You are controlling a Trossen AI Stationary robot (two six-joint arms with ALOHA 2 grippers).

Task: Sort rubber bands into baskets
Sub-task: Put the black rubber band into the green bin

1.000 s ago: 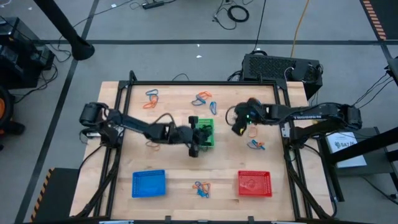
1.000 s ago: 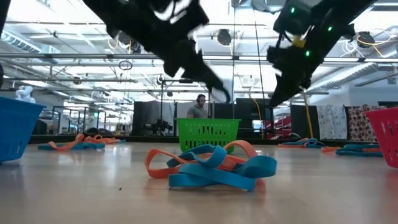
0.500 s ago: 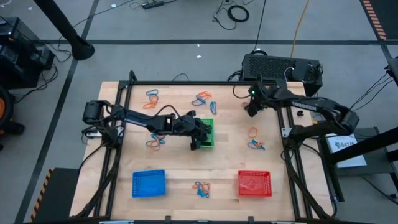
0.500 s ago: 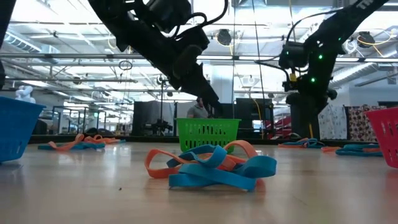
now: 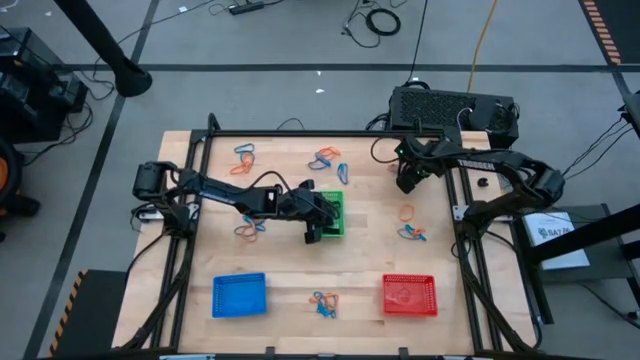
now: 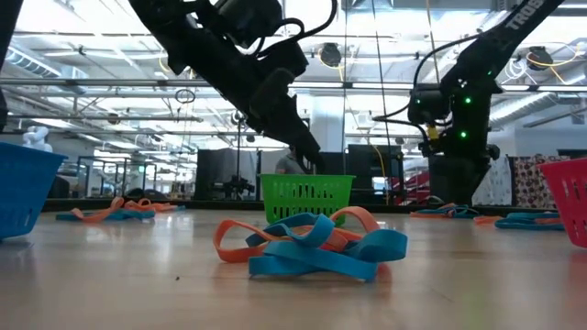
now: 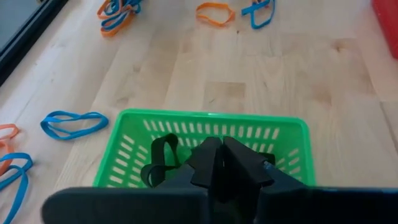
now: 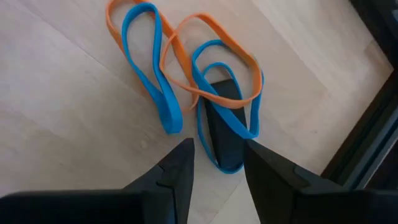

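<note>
Left gripper [image 7: 222,163] closed over green basket [image 7: 130,127].

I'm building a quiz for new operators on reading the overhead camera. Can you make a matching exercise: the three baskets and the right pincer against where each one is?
Things:
1. blue basket
2. green basket
3. red basket
4. right pincer

Places (high view):
A. mid-table, under the left pincer
B. table's lower right
C. table's upper right, near the black box
D. table's lower left

Pairs: 1-D, 2-A, 3-B, 4-C
</note>
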